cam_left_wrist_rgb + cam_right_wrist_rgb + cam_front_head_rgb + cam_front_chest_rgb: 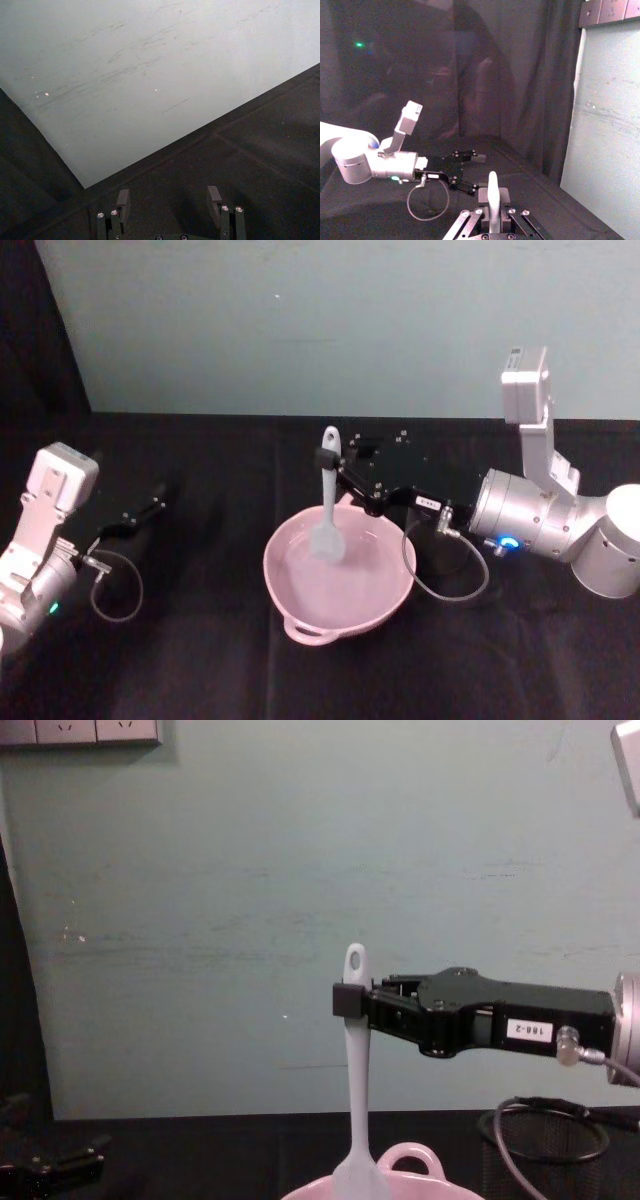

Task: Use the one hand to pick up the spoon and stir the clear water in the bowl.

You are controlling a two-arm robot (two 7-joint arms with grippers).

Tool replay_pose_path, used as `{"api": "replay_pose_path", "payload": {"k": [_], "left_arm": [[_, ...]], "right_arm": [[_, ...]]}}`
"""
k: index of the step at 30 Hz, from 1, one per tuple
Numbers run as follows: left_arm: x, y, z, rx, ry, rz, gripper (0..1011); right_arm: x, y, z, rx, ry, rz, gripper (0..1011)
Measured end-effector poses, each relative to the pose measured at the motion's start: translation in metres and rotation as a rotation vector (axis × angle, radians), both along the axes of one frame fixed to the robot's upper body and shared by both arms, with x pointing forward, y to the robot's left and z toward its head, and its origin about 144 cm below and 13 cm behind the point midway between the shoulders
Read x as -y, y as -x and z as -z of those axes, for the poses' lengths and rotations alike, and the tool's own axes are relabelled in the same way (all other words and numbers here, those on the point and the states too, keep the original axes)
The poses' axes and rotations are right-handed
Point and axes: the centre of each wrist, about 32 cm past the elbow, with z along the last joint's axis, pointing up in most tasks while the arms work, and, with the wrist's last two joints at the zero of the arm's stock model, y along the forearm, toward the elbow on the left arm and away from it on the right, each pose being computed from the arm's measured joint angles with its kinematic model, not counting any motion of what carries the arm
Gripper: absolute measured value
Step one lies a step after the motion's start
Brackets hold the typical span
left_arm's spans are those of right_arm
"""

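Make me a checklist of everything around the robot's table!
Surface: black cloth.
Job's things: spoon upright, head down in the pink bowl.
Clutter: a black mesh basket to the right of the bowl.
Grippers: right gripper shut on the spoon's handle; left gripper open, parked low at the left.
Cables: right cable loops beside the bowl; left cable loops over the cloth.
Surroundings: pale wall behind, dark curtain at the side.

One spoon [328,515], one bowl [375,595], two grippers [327,461] [157,500].
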Motion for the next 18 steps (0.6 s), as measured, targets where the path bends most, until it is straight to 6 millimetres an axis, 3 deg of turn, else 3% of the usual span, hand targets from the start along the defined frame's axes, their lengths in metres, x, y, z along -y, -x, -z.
{"api": "replay_pose_path", "payload": {"k": [18], "left_arm": [[0.000, 0.000, 0.000, 0.000, 0.000, 0.000, 1005]], "right_arm": [[-0.001, -0.008, 0.016, -0.030, -0.022, 0.000, 124]]}}
